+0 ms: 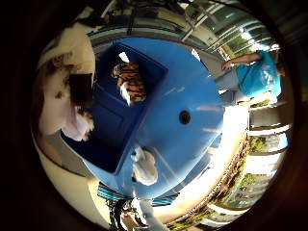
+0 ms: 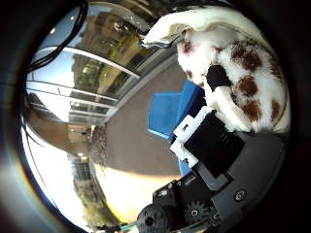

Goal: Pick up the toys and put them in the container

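A white plush toy with brown spots point(image 1: 60, 91) is held tight against the palm, the white-and-black robot hand point(image 2: 214, 145) curled round it, a black fingertip pressed into its fur; it hangs over the near edge of the deep blue plastic container point(image 1: 108, 125). Further in, an orange-and-black striped tiger plush point(image 1: 130, 82) already lies inside the container, against its far wall. Beyond that, the blue round table top point(image 1: 192, 120) carries the container and has a small dark hole in it, and one white finger point(image 1: 143, 166) of the hand reaches over the container's rim. The main risk, as I judge it, is letting go too early: the spotted toy sits over the rim rather than the middle, so it could catch the wall and tumble outside onto the table. A soft toy may also cling to the fingers when they open, or land on the tiger and roll out.
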Controlling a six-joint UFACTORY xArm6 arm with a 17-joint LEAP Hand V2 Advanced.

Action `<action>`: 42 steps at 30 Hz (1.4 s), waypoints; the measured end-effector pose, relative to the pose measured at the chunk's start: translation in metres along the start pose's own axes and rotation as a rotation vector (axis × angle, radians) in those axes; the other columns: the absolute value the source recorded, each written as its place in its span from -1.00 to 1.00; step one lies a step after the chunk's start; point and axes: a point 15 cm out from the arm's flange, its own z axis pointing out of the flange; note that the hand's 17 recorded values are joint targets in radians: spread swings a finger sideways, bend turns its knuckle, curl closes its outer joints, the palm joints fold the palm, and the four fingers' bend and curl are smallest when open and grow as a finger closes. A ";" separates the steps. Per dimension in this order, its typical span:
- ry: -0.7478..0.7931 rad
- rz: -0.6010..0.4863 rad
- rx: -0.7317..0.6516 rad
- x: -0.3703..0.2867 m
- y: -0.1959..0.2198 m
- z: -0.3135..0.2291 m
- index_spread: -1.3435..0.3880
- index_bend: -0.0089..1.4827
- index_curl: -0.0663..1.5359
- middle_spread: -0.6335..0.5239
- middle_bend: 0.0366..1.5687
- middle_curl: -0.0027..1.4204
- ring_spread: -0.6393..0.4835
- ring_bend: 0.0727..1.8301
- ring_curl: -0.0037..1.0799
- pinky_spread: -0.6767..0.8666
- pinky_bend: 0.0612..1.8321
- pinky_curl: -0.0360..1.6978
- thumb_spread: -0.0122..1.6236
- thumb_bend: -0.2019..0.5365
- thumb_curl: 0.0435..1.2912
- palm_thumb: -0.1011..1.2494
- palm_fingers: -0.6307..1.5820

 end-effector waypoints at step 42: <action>-0.028 0.015 -0.461 0.109 0.197 -0.085 0.34 -0.77 -0.68 0.38 -0.83 -0.53 0.68 -0.55 -0.43 0.51 -0.12 -0.53 0.40 -0.53 -0.27 0.00 -0.44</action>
